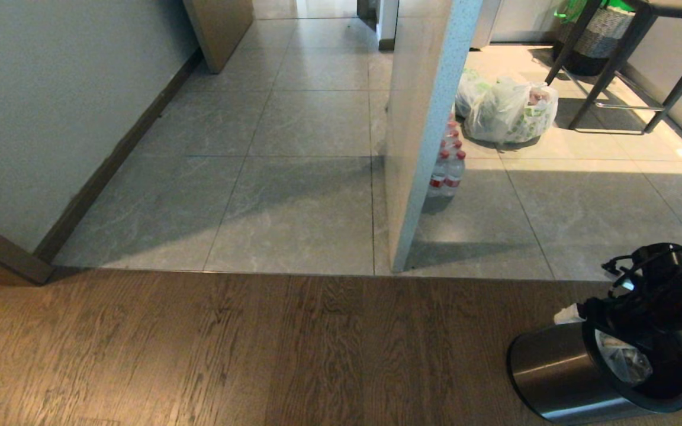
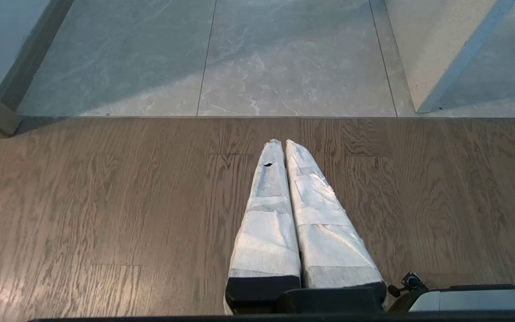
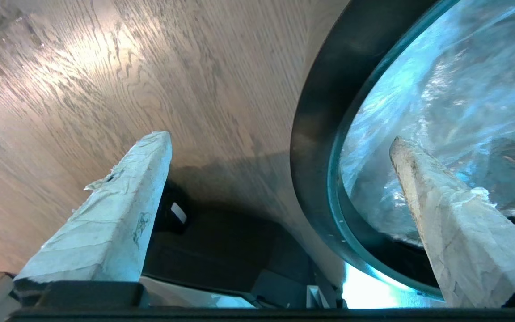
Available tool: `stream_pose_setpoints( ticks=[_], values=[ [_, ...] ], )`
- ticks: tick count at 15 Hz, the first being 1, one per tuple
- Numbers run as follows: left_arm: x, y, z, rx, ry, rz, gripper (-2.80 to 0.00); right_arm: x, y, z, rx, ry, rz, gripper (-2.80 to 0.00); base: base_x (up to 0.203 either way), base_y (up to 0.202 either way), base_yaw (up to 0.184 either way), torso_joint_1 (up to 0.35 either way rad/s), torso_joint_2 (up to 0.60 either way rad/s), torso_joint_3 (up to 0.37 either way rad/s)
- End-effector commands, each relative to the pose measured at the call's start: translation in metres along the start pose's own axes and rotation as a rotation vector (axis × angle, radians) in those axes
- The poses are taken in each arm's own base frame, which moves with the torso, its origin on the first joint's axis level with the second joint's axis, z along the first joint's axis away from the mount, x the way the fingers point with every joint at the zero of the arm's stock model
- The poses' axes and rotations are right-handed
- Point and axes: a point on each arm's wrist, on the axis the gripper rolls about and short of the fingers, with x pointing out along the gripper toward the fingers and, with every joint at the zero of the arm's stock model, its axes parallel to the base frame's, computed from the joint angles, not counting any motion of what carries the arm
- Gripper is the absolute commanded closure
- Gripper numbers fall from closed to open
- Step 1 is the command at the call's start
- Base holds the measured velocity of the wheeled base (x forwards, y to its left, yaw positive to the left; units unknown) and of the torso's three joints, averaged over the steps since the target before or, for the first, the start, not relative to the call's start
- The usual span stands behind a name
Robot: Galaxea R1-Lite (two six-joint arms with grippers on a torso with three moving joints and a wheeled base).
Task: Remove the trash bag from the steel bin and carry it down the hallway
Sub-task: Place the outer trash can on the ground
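The steel bin [image 1: 560,373] stands on the wood floor at my near right, a brushed cylinder with a black rim [image 3: 315,134]. The clear, wrinkled trash bag [image 1: 622,358] lies inside it and fills the opening [image 3: 441,89] in the right wrist view. My right arm [image 1: 649,296] hangs over the bin. Its gripper [image 3: 280,137] is open wide and straddles the rim: one padded finger [image 3: 119,210] is outside over the floor, the other [image 3: 441,210] over the bag. Nothing is held. My left gripper [image 2: 283,142] is shut and empty above the wood floor. The tiled hallway [image 1: 311,118] runs ahead.
A pale partition wall [image 1: 430,118] splits the tiled floor ahead. A pack of water bottles [image 1: 447,168] stands against it, with a white bag with green print [image 1: 510,109] behind. Black furniture legs [image 1: 613,71] and a woven basket [image 1: 598,35] stand at the far right. A wall [image 1: 51,106] borders the left.
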Motion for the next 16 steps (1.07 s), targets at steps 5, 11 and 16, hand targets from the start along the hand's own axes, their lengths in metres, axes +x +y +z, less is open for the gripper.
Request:
stream_pose_setpoints(
  ticks=[5, 11, 16],
  values=[
    [0.0, 0.0, 0.0, 0.0, 0.001, 0.001, 0.0, 0.013, 0.005, -0.008, -0.022, 0.046, 0.012, -2.8, 0.0, 0.0, 0.0, 0.0, 0.0, 0.0],
    [0.0, 0.0, -0.001, 0.0, 0.003, 0.001, 0.0, 0.028, 0.004, -0.012, -0.049, 0.036, -0.002, -2.8, 0.0, 0.0, 0.0, 0.0, 0.0, 0.0],
    [0.0, 0.0, -0.001, 0.0, 0.003, 0.001, 0.0, 0.04, -0.001, -0.015, -0.08, 0.036, -0.051, -2.8, 0.0, 0.0, 0.0, 0.0, 0.0, 0.0]
  ],
)
